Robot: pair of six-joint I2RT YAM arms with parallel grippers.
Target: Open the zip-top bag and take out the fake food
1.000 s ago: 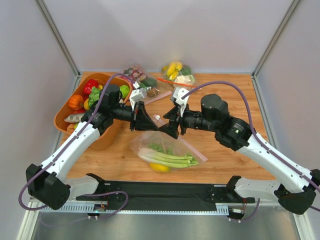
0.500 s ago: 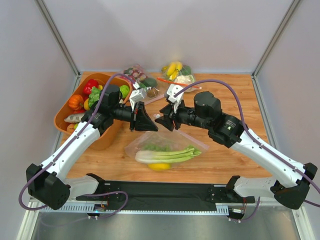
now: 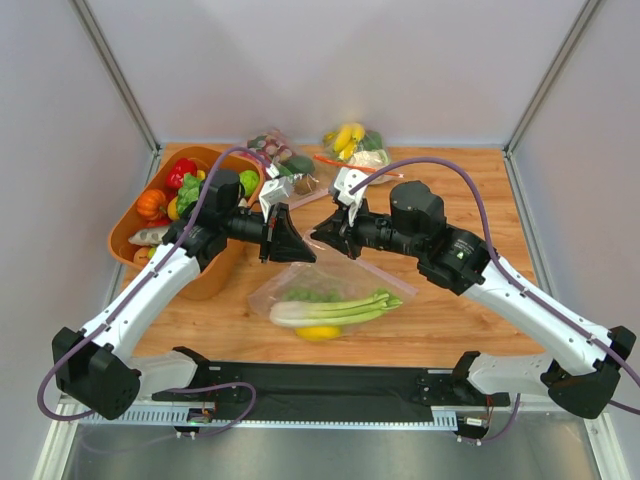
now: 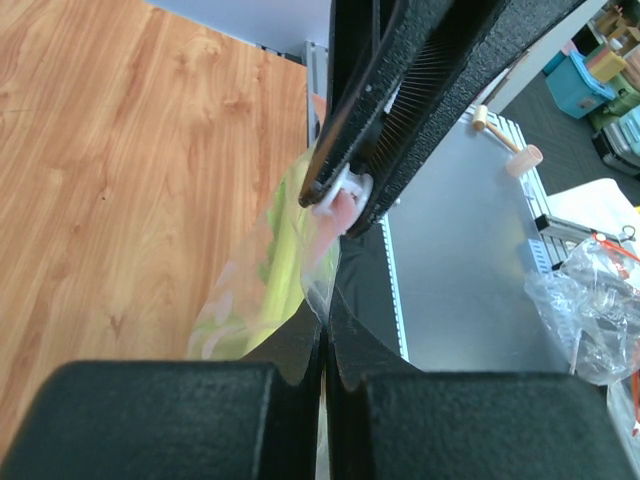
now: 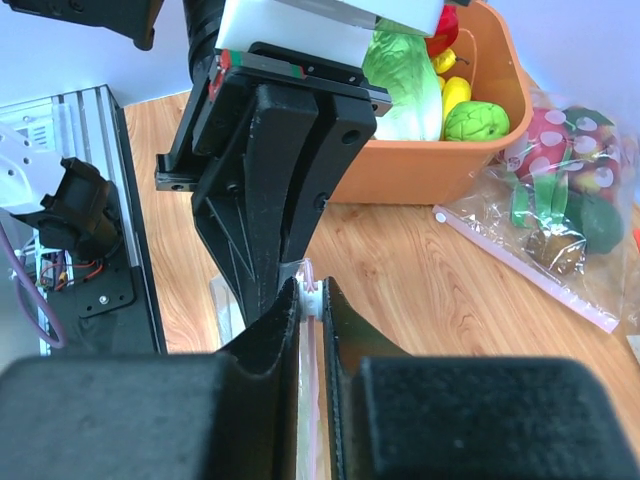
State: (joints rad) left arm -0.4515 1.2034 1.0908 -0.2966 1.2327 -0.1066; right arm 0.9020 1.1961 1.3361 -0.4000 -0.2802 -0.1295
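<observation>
Grippers: your left gripper [image 3: 309, 255] and right gripper [image 3: 318, 236] are both clenched on the top edge of the zip-top bag [image 3: 350, 282], tips almost touching. The right one pinches a white slider [image 5: 312, 294].
Bag: hangs from that edge over the table [image 3: 450, 330], centre.
Food: leafy stalk [image 3: 335, 311], lemon piece [image 3: 318, 332] and green grapes [image 3: 312, 295] all sit inside.
Progress: you look to be at the opening step. No parted mouth shows and nothing is removed.
Around: orange bin [image 3: 207, 282] left, two other bags [image 3: 352, 148] behind.

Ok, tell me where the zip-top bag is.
Central in the top view, the zip-top bag has its edge pinched between left tool and right tool.
</observation>
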